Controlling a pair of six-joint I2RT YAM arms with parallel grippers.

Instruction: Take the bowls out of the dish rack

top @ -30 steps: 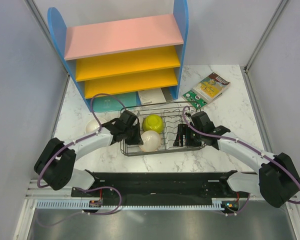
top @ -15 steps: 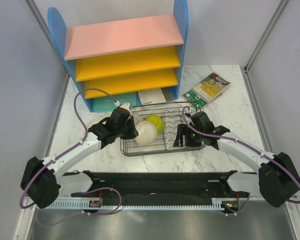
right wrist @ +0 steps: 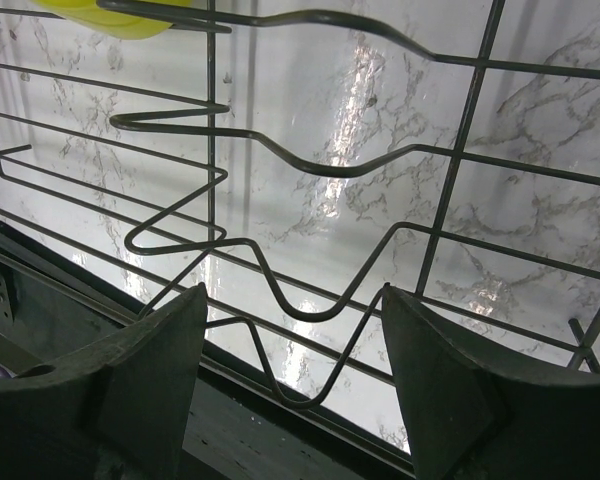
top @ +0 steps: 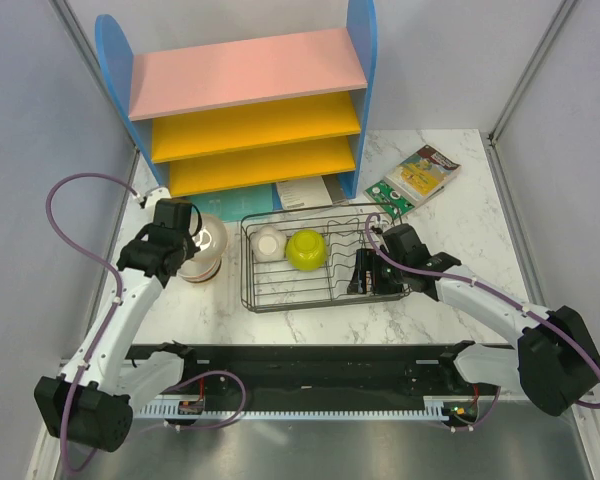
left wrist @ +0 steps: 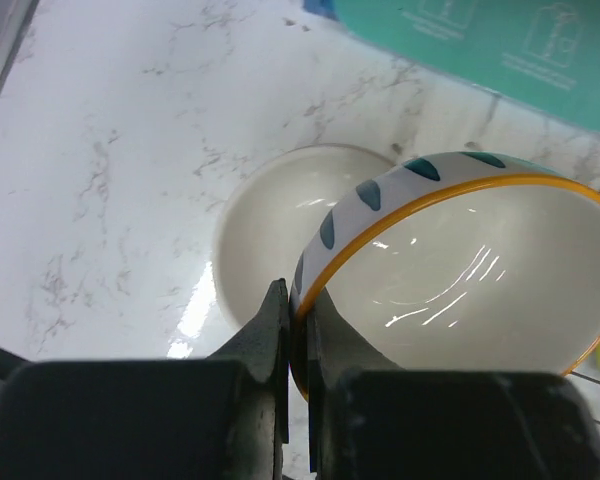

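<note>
L hand [left wrist: 300, 310] pinching shut on rim of white ceramic bowl w/ orange edge [left wrist: 460, 270], holding it tilted over plain cream bowl [left wrist: 265, 220] on marble worktop [top: 450, 220], just left of black wire dish rack [top: 320, 302]. R hand [right wrist: 295, 340] gaping wide inside rack's right end, gripping nothing. Lime-green bowl [top: 306, 249] & small white bowl [top: 268, 240] sitting in rack's far-left part.

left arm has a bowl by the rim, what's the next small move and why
Probably lower the left gripper: it is shut on the orange-rimmed bowl, hanging tilted over the white bowl on the table, so nesting it there before release looks sensible.
</note>
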